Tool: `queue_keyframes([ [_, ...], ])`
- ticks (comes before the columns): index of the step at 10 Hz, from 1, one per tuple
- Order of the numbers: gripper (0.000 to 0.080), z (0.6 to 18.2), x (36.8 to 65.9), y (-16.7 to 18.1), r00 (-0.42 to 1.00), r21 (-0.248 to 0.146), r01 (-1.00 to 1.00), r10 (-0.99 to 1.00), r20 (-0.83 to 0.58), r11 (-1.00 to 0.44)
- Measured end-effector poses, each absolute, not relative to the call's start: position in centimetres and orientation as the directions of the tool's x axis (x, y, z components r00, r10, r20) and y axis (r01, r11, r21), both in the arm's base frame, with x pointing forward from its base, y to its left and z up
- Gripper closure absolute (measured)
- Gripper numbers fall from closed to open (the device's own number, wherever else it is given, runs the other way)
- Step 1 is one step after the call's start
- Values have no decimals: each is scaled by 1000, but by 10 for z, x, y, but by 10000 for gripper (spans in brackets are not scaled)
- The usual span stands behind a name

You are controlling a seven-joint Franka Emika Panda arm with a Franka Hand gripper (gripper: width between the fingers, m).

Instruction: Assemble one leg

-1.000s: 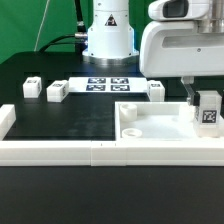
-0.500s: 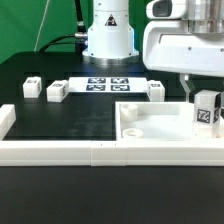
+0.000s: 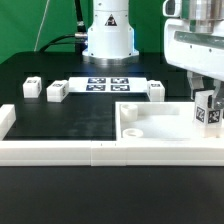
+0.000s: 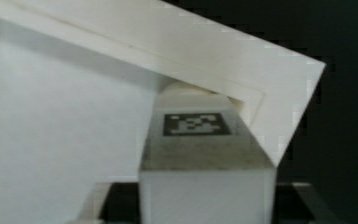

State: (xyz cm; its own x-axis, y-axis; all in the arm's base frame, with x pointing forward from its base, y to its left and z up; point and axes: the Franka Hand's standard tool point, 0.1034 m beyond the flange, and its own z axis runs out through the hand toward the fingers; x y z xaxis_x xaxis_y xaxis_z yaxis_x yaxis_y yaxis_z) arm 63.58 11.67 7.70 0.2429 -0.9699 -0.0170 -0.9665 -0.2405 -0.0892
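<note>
My gripper (image 3: 206,99) is at the exterior view's right, shut on the leg (image 3: 208,112), a small white post with a black-and-white tag. It holds the leg upright over the near right corner of the large white panel (image 3: 160,125). In the wrist view the leg (image 4: 202,160) runs out from between the dark fingers (image 4: 119,202) of my gripper (image 4: 202,208), its tag facing the camera, its far end at the panel's (image 4: 69,120) corner. Whether the leg touches the panel I cannot tell.
Three more small white legs lie on the black table: two at the exterior view's left (image 3: 30,87) (image 3: 56,92) and one behind the panel (image 3: 155,91). The marker board (image 3: 108,84) lies before the robot base (image 3: 108,35). A white rail (image 3: 90,150) runs along the front.
The arm has turned my gripper in place, turning the leg with it at the panel's near right corner. The grip has not changed.
</note>
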Motion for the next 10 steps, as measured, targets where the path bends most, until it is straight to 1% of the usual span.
queue_keyframes([
  [3,507,77,635,118,-8,-81,-997,-999,-53,12],
  [4,507,77,635,118,-48,-78,-996,-997,-59,52],
  [5,494,77,635,118,-45,-79,-996,-997,-59,50],
  [6,494,76,635,119,7,-81,-997,-998,-55,-2],
  [7,316,76,635,120,21,-81,-997,-998,-54,-16],
  [8,183,77,635,120,112,-86,-990,-993,-45,-108],
  [9,183,77,635,121,228,-91,-970,-973,-35,-224],
  [10,160,77,636,121,314,-98,-946,-949,-26,-310],
])
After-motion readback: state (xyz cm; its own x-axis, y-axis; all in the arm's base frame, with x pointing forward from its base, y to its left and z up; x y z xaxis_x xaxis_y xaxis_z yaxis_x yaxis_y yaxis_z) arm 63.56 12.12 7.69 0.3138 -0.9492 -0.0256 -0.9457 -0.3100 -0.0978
